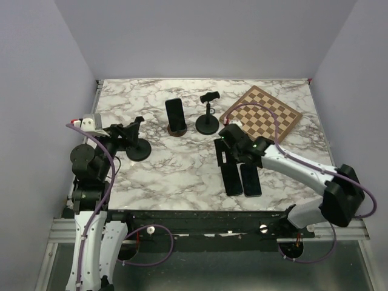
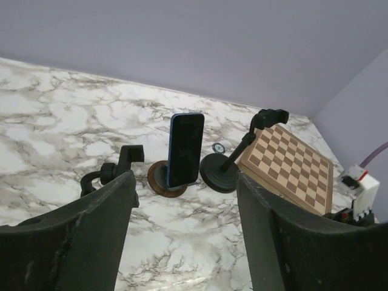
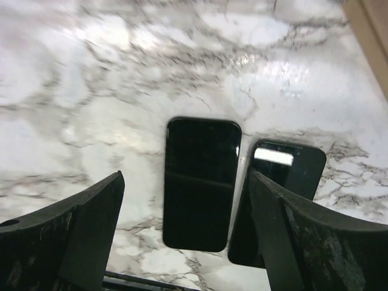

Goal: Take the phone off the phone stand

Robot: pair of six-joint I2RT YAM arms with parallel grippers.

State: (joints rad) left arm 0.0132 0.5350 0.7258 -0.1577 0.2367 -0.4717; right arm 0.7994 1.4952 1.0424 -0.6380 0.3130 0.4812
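A blue-edged phone [image 2: 185,148] stands upright on a round brown phone stand [image 2: 159,180], far centre of the table [image 1: 176,114]. My left gripper [image 2: 185,242] is open and empty, high over the marble, a good way short of that phone; in the top view the left gripper [image 1: 134,128] is beside a black clamp stand [image 1: 138,149]. My right gripper [image 3: 188,242] is open above two dark phones lying flat side by side, one phone [image 3: 200,191] between its fingers, the other [image 3: 285,176] partly behind the right finger.
A second black clamp stand [image 1: 208,115] with nothing in it stands just right of the brown one. A wooden chessboard [image 1: 264,114] lies at the far right. The flat phones [image 1: 240,178] lie near the table's front edge.
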